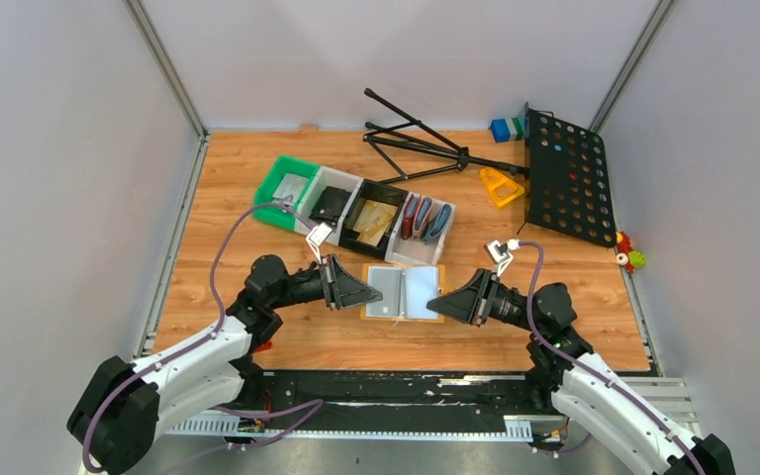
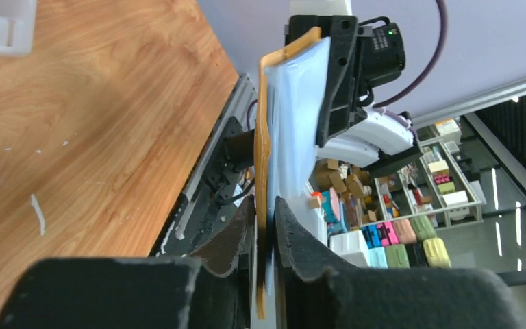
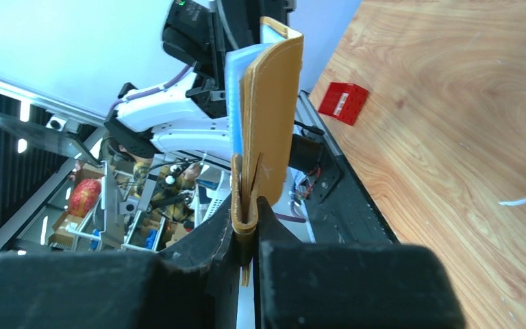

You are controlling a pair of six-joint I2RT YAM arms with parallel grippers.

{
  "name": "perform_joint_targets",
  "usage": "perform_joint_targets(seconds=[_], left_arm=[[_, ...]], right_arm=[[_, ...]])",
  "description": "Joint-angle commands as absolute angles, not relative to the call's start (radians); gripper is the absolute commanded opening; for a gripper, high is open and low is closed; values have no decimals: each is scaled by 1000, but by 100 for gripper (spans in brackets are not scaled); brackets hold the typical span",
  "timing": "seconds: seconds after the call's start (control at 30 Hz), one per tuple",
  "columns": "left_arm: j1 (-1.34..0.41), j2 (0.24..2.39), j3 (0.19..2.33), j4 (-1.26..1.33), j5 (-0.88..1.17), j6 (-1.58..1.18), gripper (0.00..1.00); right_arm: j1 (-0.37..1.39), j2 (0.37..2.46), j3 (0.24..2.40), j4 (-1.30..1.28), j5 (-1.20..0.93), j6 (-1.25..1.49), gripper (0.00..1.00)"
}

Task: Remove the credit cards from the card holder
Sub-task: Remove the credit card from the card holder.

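I see the card holder (image 1: 404, 292) open like a book and stretched between the two grippers, with its pale lining turned upward. The left gripper (image 1: 380, 293) has its fingers pressed in on one edge. In its own camera the tan leather and the pale lining sit in the narrow slit between the two fingers. The right gripper (image 1: 429, 300) pinches the opposite edge tightly, and the leather is squeezed between its fingers. From the wrist cameras the holder seems to hang free between the fingertips, not flat on the table (image 1: 554, 297), and it bows a little.

So the opening is done, I judge. The taking out is not yet done, as far as I can see: no credit card sticks out of a pocket, and none lies under or beside the grippers. Whether cards are inside the pockets I cannot tell.

Beyond the fingertips, well apart, stands a row of bins (image 1: 411, 252). One bin holds flat gold-tan pieces (image 1: 376, 223); whether these are cards I cannot say.

Both grippers are busy holding, so I think one must let go of its edge to pull out a card.
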State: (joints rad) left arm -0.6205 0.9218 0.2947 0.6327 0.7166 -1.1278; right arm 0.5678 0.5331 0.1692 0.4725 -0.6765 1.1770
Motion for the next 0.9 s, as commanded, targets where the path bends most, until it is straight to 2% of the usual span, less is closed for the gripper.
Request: perform_joint_targets(seconds=[0.0,0.03,0.13,0.2,0.33,0.47,0.63,0.87], left_arm=[[-623,898,317,702,735,-1140,5],[-623,897,320,678,734,-1126,0],[-624,886,333,579,715,-1069,0],[-624,872,343,506,675,-1017,0],[-629,845,360,359,585,-933,0],[-639,862,353,354,550,-921,0],[-669,903,356,350,522,-906,0],[-718,976,351,357,486,-887,0]], right_arm=[[567,512,198,347,-649,1106,4],[568,509,213,300,-643,1079,12],[567,499,313,63,-599,919,42],[567,496,393,-119,-543,814,48],[572,541,556,-398,-454,656,52],[573,553,634,-529,-349,595,54],[577,562,595,-380,-465,653,48],[651,691,473,-127,-534,751,46]])
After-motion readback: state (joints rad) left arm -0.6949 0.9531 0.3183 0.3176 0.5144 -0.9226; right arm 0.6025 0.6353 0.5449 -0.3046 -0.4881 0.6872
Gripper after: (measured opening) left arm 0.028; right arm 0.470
